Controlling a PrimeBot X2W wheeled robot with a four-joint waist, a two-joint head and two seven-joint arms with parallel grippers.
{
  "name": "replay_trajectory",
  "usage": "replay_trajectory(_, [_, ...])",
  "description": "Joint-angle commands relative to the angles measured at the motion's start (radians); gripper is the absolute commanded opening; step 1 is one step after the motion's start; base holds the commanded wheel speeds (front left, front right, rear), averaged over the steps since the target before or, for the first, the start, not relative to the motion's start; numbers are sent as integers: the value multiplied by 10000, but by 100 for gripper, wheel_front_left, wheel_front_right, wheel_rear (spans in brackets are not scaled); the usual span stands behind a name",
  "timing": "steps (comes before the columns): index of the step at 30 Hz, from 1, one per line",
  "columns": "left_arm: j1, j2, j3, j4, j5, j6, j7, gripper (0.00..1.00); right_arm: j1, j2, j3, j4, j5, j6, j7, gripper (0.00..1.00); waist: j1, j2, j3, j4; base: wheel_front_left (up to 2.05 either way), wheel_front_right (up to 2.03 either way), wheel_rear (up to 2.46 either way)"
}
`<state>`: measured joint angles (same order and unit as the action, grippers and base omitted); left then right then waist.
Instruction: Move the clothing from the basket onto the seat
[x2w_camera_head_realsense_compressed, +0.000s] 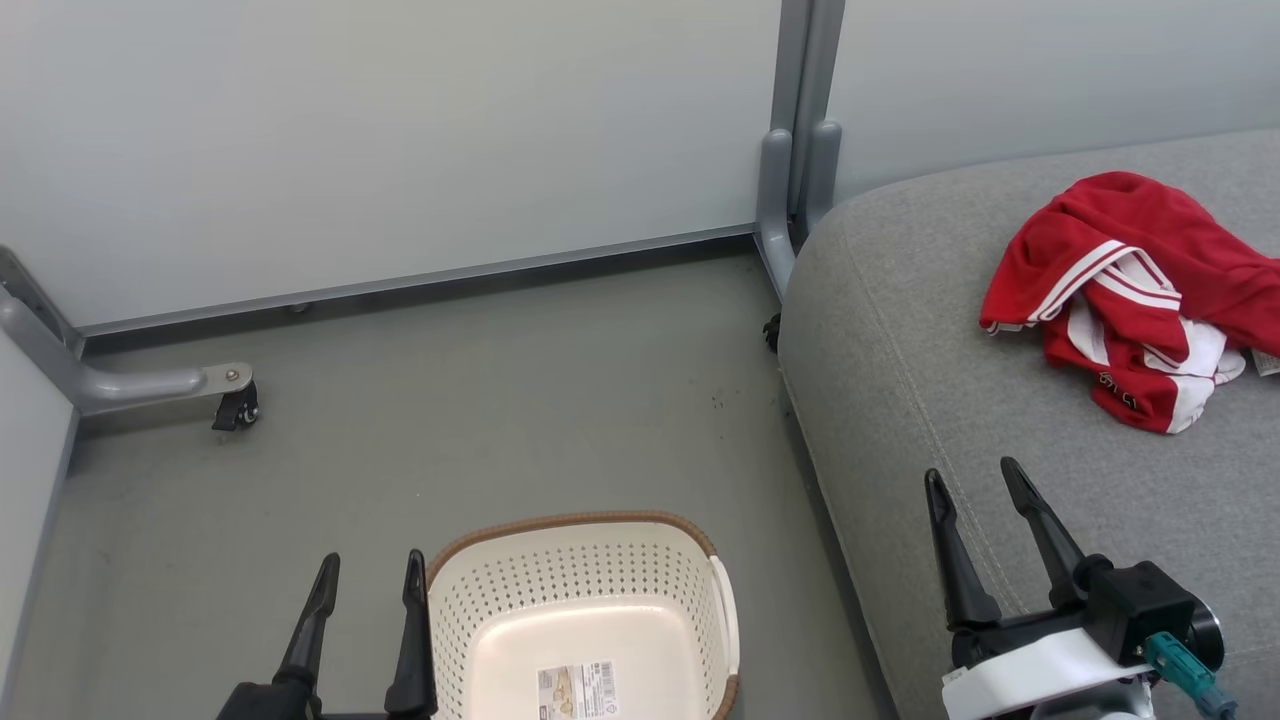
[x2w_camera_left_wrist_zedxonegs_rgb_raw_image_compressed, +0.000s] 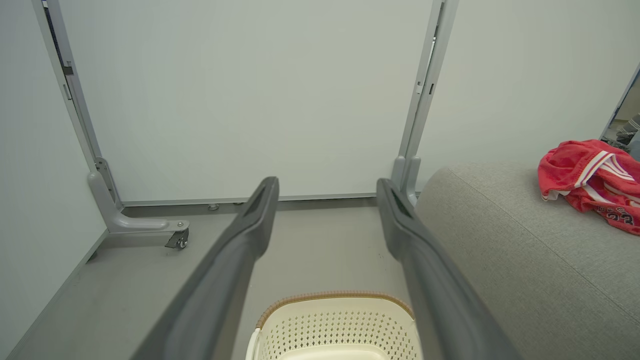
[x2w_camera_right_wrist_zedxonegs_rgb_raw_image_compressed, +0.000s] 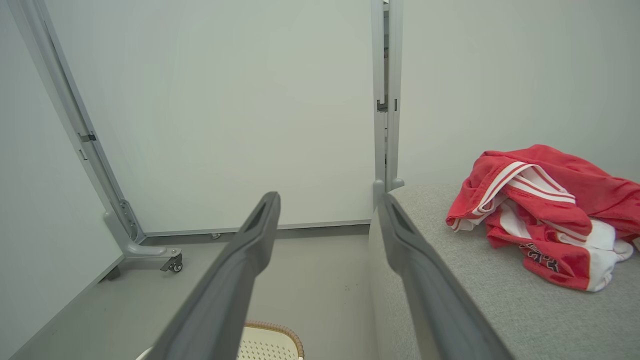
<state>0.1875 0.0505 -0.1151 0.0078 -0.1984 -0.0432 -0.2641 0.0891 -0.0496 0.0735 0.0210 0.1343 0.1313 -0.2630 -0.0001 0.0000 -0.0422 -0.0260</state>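
The red clothing with white stripes lies crumpled in a heap on the grey seat at the right, also seen as clothing and clothing on the seat. The cream basket stands on the floor at bottom centre, holding just a paper label; its rim shows as basket and basket. My left gripper is open just left of the basket. My right gripper is open above the seat's front part, short of the clothing.
Pale partition panels on grey metal posts close off the back and left. A caster foot sits on the floor at the left, and a post base stands beside the seat's corner. Grey floor lies between basket and panels.
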Motion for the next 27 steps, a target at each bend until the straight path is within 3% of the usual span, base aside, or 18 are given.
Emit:
replay_trajectory(1, [-68,5,-21,40,-5,64,-3,100,18,-19,-9,10,-82,-12,-26,100,1,0,14,35,0,0,0])
replay_trajectory(8, [-385,6,-84,83,46,137,-3,100,59,-17,93,-13,-289,-11,-26,100,1,0,46,341,0,0,0])
replay_trajectory(9, [-228,-6,-113,79,32,102,0,0,2,0,83,-8,-243,0,0,0,1,0,37,286,0,0,0])
replay_trajectory(14, [-80,-7,-155,461,-91,113,21,0,138,39,106,364,-85,4,23,0,1,0,43,307,0,0,0])
replay_trajectory(27, [-576,151,72,757,-2658,-42,504,0,-236,-141,-19,662,2643,2,490,0,1,0,85,302,0,0,0])
